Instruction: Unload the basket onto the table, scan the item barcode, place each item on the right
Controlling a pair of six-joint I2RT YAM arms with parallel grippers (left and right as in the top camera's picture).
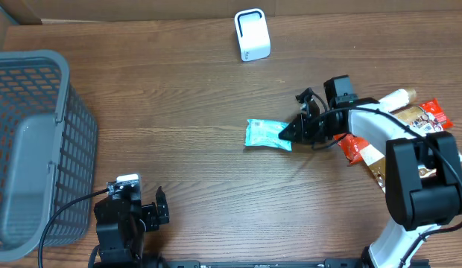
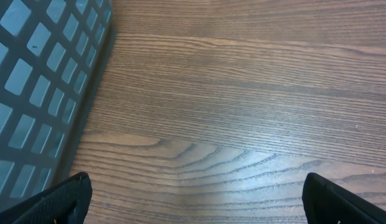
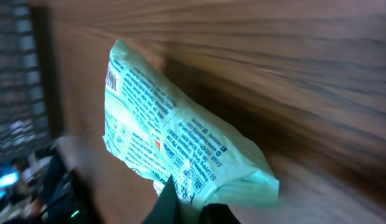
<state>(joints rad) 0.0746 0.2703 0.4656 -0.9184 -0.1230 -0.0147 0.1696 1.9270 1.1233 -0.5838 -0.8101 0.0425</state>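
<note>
Gripping the teal packet (image 1: 264, 133) by its right end at mid-tabletop (image 1: 186, 97), the right claw (image 1: 287, 132) is pinched shut on it. For a clean scan, present its printed face squarely to the white scanner (image 1: 252, 35), wrapper taut. Packet: crinkled, glossy, finely printed; barcode discernible. Left claw (image 2: 196, 198): wide, empty.

I count one grey mesh basket (image 1: 30, 141), one white scanner (image 1: 252, 34) and one pale green packet (image 1: 264, 134). Over on the right I make out two red packets (image 1: 431, 113) and one cream tube (image 1: 399, 97); whatever else lies there is too covered to count.
</note>
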